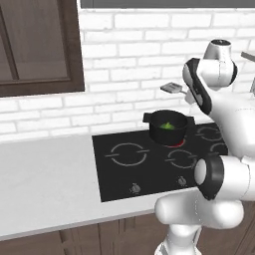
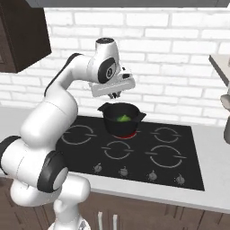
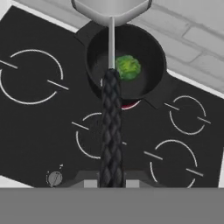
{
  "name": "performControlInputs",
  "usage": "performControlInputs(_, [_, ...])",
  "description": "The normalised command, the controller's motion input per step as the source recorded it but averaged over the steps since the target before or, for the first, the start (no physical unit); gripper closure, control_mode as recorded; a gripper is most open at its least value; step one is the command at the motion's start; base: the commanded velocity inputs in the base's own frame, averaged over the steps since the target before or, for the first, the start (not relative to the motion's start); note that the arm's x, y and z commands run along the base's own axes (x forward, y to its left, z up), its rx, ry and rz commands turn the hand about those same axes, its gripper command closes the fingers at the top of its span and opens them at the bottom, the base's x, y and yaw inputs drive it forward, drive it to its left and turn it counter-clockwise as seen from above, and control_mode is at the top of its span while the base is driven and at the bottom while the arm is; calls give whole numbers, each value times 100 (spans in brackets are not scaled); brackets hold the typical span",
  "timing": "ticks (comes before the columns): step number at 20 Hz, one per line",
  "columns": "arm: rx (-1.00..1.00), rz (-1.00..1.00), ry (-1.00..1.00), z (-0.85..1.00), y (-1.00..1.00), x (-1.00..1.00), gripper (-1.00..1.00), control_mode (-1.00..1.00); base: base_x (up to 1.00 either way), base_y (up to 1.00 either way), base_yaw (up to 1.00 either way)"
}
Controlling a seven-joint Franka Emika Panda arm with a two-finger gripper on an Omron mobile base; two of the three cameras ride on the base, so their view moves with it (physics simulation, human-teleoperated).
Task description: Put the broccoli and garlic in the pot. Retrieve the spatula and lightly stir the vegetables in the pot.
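Note:
The black pot (image 3: 151, 83) stands on a rear burner, and the bright green broccoli (image 3: 128, 67) lies inside it. From the base the pot (image 1: 167, 135) (image 2: 120, 127) shows the broccoli (image 1: 167, 125) (image 2: 123, 118) as a green spot. My gripper (image 3: 111, 183) (image 2: 114, 95) hangs above the pot, shut on the spatula (image 3: 111, 127). I hold it by its dark braided handle. A thin pale shaft runs out over the pot to the wide head (image 3: 111, 8) (image 1: 172, 88). The garlic is hidden.
The black cooktop (image 1: 124, 174) (image 2: 179, 170) has several ring burners and front knobs; the burner under the pot glows red (image 2: 128, 134). White counter (image 1: 45, 179) spreads to the left, a brick wall behind. A grey cup (image 2: 226, 119) stands at the right edge.

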Motion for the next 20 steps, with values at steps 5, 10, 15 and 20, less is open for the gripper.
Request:
performControlInputs(5, [-23,0,3,15,-6,10,100,-100,0,0,0])
performControlInputs(10, [-30,6,0,-2,5,0,100,-100,0,0,0])
performControlInputs(15, [-14,3,0,-7,13,0,100,-100,0,0,0])
performControlInputs(20, [-13,18,0,0,16,5,100,-100,0,0,0])
